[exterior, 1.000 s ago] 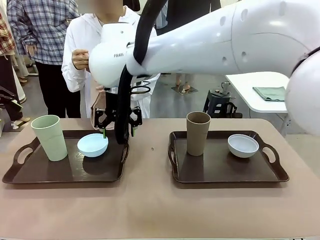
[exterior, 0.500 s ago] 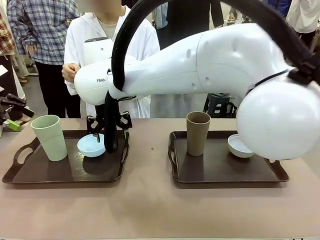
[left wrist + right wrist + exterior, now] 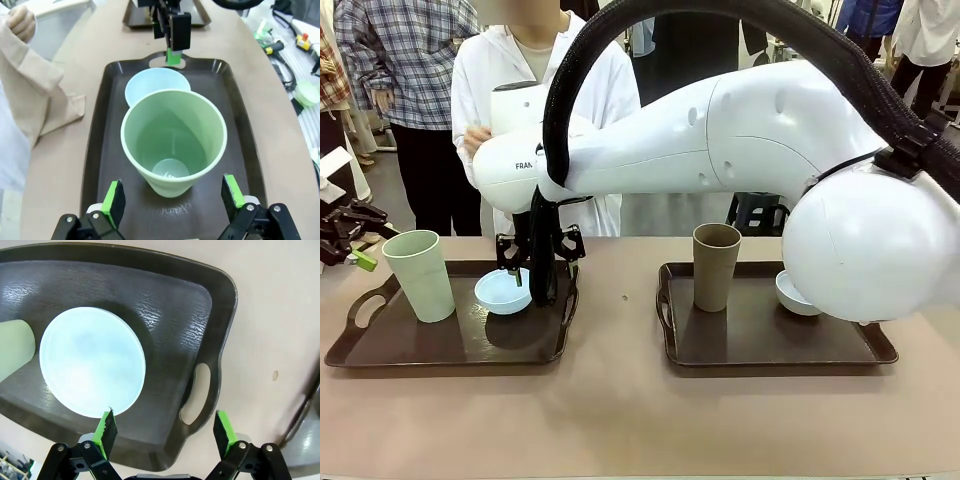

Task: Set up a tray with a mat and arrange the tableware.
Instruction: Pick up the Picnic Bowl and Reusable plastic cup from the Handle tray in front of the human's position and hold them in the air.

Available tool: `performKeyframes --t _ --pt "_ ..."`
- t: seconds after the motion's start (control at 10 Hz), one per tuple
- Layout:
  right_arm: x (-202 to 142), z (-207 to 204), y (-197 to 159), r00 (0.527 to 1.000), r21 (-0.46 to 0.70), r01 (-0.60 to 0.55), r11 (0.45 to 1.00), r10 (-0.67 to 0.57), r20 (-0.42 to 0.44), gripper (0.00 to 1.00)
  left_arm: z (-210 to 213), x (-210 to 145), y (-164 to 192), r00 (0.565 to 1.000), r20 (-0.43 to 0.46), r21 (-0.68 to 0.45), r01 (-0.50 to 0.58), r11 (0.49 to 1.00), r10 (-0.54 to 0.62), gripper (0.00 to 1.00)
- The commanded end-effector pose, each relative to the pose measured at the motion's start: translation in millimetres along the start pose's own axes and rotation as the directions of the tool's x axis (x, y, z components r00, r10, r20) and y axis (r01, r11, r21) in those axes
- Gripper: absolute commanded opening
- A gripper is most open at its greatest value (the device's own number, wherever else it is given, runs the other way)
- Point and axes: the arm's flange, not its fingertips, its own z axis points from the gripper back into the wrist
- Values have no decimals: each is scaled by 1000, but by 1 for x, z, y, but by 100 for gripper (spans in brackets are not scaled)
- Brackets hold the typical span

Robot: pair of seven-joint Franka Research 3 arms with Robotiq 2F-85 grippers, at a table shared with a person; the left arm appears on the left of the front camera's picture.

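Observation:
On the left tray (image 3: 440,345) stand a pale green cup (image 3: 420,275) and a light blue bowl (image 3: 503,291). My right gripper (image 3: 538,268) reaches across and hangs open just above the bowl's right rim, one pad (image 3: 106,427) at the bowl (image 3: 92,362) edge. My left gripper (image 3: 358,240) comes in open at the far left, its fingers level with the green cup (image 3: 174,142) and apart from it. On the right tray (image 3: 770,345) stand a tan-brown cup (image 3: 716,266) and a white bowl (image 3: 792,292), the bowl half hidden by my arm.
A person in a white coat (image 3: 520,80) stands across the table behind the left tray. A beige cloth (image 3: 45,95), perhaps the mat, hangs from their hand (image 3: 22,22) onto the table beside the tray. Bare tabletop (image 3: 620,420) lies in front of both trays.
My right gripper has moved left and down to the blue bowl, then nearly stopped. My left gripper has come in from the left edge toward the green cup.

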Motion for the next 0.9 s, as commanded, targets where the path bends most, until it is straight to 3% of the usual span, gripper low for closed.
performKeyframes --t 0.0,0.5,0.8 --pt "8 1 6 1000 13 -10 1000 9 15 100 0 -8 8 1000 10 -28 27 999 -27 100" --pt "0 -1 1 1000 3 -2 1000 2 0 100 -7 -9 7 1000 2 -19 -6 1000 6 100" --pt "10 -12 3 991 -19 117 993 -116 69 100 -26 -10 10 1000 5 -14 -3 1000 3 100"
